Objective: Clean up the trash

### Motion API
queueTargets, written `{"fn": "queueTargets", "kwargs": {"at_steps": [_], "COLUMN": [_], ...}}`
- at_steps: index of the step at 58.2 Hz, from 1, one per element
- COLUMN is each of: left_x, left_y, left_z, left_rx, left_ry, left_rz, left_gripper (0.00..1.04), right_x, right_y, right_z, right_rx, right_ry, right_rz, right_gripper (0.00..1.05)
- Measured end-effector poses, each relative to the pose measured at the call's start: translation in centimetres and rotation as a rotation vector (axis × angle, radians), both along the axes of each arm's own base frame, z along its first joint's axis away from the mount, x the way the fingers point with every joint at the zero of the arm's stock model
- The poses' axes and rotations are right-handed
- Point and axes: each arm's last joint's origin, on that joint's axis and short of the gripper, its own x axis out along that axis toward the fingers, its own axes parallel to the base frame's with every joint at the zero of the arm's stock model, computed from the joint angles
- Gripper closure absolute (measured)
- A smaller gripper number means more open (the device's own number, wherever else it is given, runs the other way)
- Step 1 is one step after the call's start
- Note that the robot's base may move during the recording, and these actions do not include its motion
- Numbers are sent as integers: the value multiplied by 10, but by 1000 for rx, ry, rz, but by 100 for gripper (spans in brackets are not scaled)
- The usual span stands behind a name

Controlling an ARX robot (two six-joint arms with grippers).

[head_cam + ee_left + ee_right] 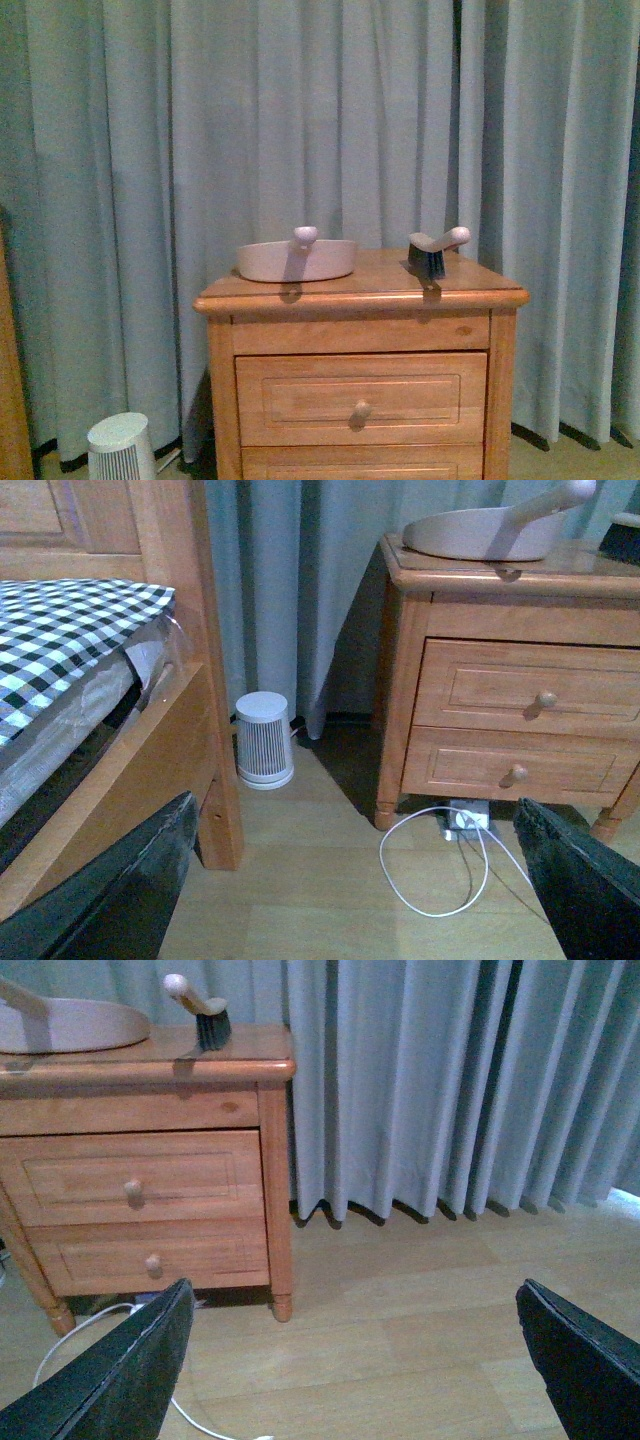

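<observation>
The crumpled white tissue trash shows in no view. A pale pinkish dustpan (297,259) lies on the wooden nightstand (362,294) with a small hand brush (436,252) to its right. The dustpan (482,532) also shows in the left wrist view, and dustpan (72,1023) and brush (204,1012) in the right wrist view. My left gripper (365,880) is open and empty above the wood floor in front of the nightstand. My right gripper (360,1360) is open and empty above bare floor to the nightstand's right. Neither arm shows in the front view.
A bed with a checked cover (70,630) and wooden frame stands left of the nightstand. A small white ribbed appliance (265,739) sits on the floor between them. A white cable (440,865) loops from a socket block under the nightstand. Blue-grey curtains (320,120) hang behind.
</observation>
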Motion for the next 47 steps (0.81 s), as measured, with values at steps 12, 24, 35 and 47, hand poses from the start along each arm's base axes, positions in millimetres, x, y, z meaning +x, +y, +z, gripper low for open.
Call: {"fn": "queueTargets", "kwargs": {"at_steps": [12, 24, 35, 47], "left_x": [0, 0, 0, 0], "left_y": [0, 0, 0, 0], "left_z": [0, 0, 0, 0], "left_rx": [0, 0, 0, 0], "left_ry": [0, 0, 0, 0], "left_rz": [0, 0, 0, 0], "left_gripper": [8, 8, 8, 8], "right_x": [0, 0, 0, 0], "right_y": [0, 0, 0, 0], "right_z": [0, 0, 0, 0], "right_rx": [0, 0, 0, 0], "right_ry": [0, 0, 0, 0], "right_rz": [0, 0, 0, 0], "right_gripper": [7, 7, 7, 7]}}
